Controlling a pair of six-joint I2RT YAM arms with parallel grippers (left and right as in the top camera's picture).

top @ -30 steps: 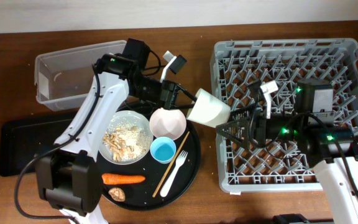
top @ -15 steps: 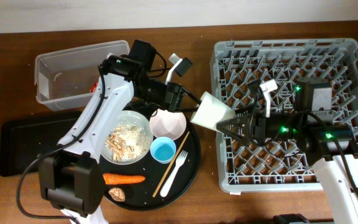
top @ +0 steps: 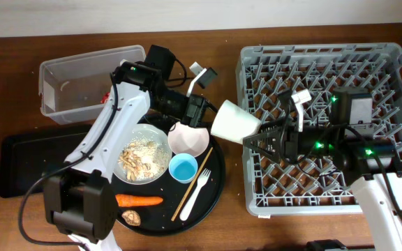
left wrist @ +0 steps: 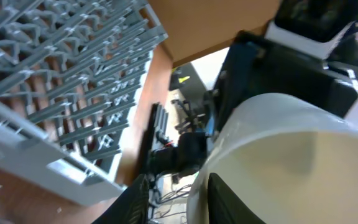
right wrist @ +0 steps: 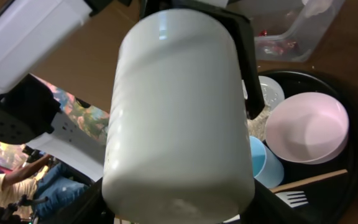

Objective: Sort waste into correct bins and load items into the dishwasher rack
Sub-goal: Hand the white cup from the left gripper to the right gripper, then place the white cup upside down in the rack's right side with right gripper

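My left gripper (top: 199, 111) is part open at the rim of the cream cup (top: 232, 122) and holds it tilted in the air between the round black tray and the grey dishwasher rack (top: 396, 63). In the left wrist view the cup (left wrist: 291, 162) sits on my fingers (left wrist: 179, 193), one finger each side of its wall. My right gripper (top: 251, 141) is closing, its fingers (right wrist: 176, 208) flanking the cup's base (right wrist: 179, 112). The pink bowl (top: 189, 138), blue cup (top: 183, 168), fork (top: 197, 188), chopstick (top: 194, 183), plate with scraps (top: 139, 157), carrot (top: 138, 201) and brown lump (top: 132, 217) lie on the round tray.
The clear tub (top: 54, 77) stands at the back left with a red wrapper (top: 108, 94) inside. The shallow black rectangular tray (top: 12, 167) lies at the left edge. The round black tray (top: 218, 181) sits just left of the rack's front corner.
The left arm swung the cup slightly right, then back left. The right gripper stayed around the cup's base throughout.
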